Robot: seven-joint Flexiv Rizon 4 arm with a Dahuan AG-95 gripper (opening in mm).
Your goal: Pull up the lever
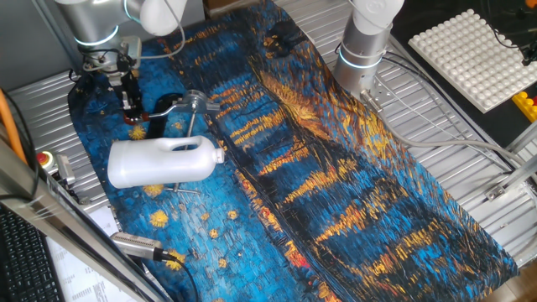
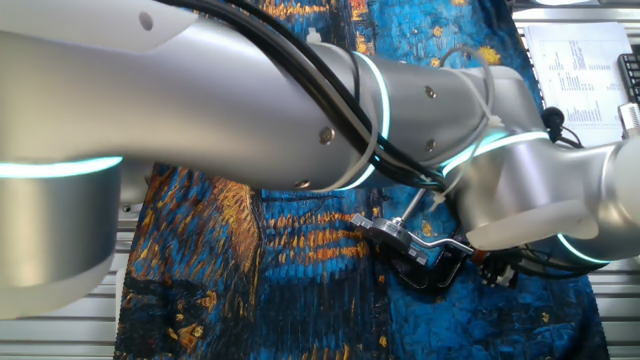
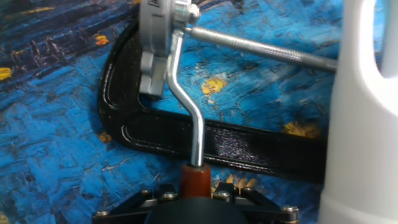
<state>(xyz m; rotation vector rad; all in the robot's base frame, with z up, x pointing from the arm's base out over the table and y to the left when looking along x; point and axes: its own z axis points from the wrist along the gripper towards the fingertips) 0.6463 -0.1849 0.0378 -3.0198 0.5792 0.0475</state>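
Your gripper (image 1: 132,111) sits right at the outer end of the lever (image 1: 165,107), at the left end of the table (image 1: 470,151) in the one fixed view. In the hand view the lever's red-brown tip (image 3: 195,182) disappears straight into the black gripper body at the bottom edge, so the tip lies between or just under the jaws. You can see the black fingers at the tip in the one fixed view, but you cannot tell whether they are closed on the tip or only around it.

The lever's long axis runs away from the jaws: a slim silver rod (image 3: 196,134) rising from the tip, bending, and ending at its hinge on the metal clamp head (image 3: 157,46). In the one fixed view it lies low and nearly level, pointing from the gripper toward the clamp. The pull probably has to swing the tip upward about that hinge, not straight back.

The clamp's black base (image 3: 186,134) lies flat on the blue and yellow patterned cloth (image 1: 352,168) beneath the rod. A threaded screw (image 3: 261,48) runs from the clamp head toward the white plastic jug (image 1: 164,162), which lies on its side just beside the clamp and fills the right edge of the hand view. It is close, but nothing appears to stand above the lever.

In the other fixed view the arm hides most of the scene.
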